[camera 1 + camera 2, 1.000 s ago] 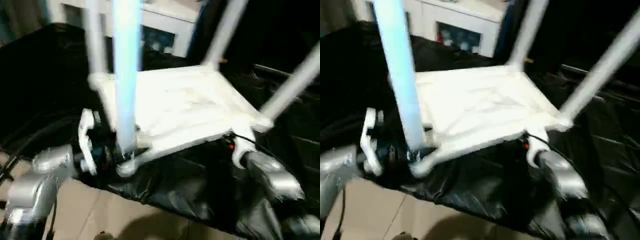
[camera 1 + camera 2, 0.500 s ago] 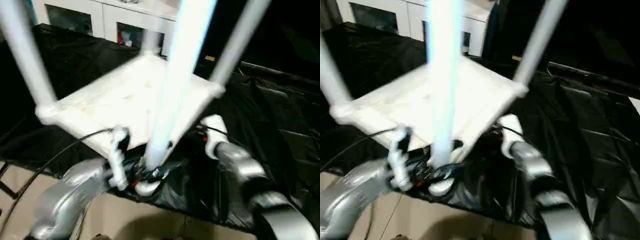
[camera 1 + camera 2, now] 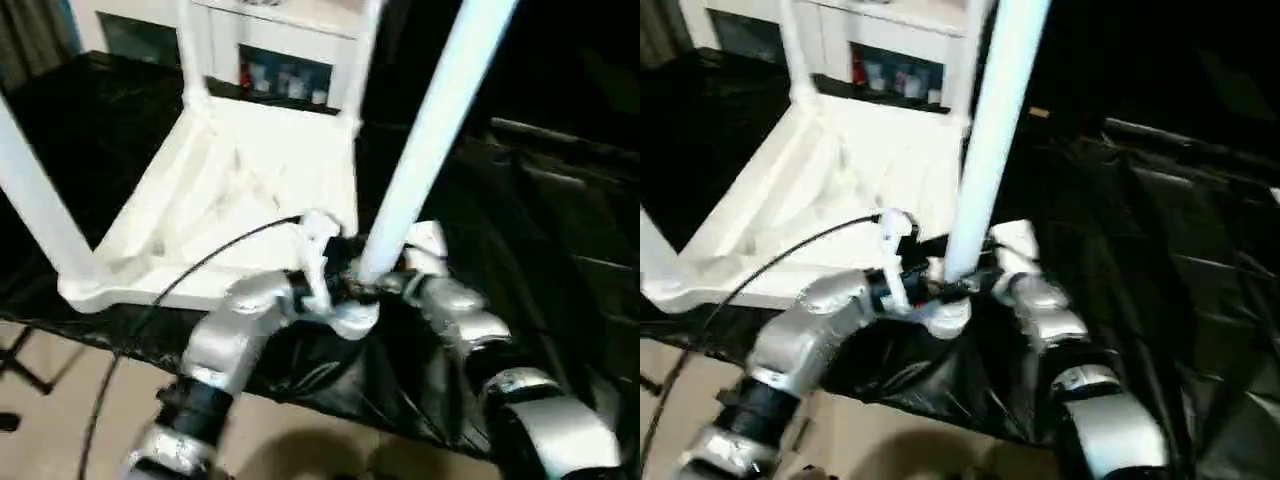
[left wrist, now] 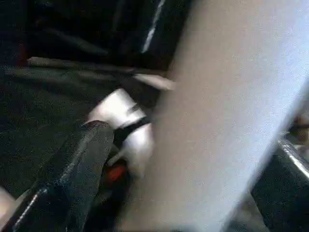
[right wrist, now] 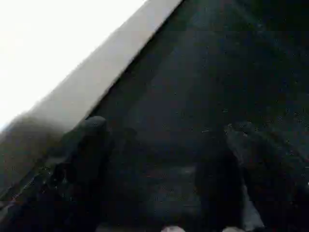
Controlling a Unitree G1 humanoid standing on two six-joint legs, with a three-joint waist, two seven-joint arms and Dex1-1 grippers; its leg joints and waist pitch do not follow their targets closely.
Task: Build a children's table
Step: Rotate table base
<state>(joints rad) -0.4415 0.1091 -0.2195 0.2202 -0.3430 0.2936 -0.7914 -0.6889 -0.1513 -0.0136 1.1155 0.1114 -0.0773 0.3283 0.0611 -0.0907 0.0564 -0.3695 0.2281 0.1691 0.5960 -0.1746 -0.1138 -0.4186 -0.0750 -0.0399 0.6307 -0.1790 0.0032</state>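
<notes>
The children's table lies upside down: its white ribbed tabletop rests on the black cloth with white legs standing up from the corners. The nearest leg leans up and to the right from the front corner socket. My left gripper grips that leg at its base; in the left wrist view the leg fills the space between the two black fingers. My right gripper sits just right of the same corner, open, with nothing between its fingers; the tabletop edge lies beside it.
More legs rise at the left and at the back. A white cabinet with glass doors stands behind. Black cloth covers the work surface. A black cable runs along my left arm. Tan floor lies below.
The table has swung round: its front corner with the held leg moved from left to centre-right, and my left arm went with it. The swing brought the corner beside the right gripper.
</notes>
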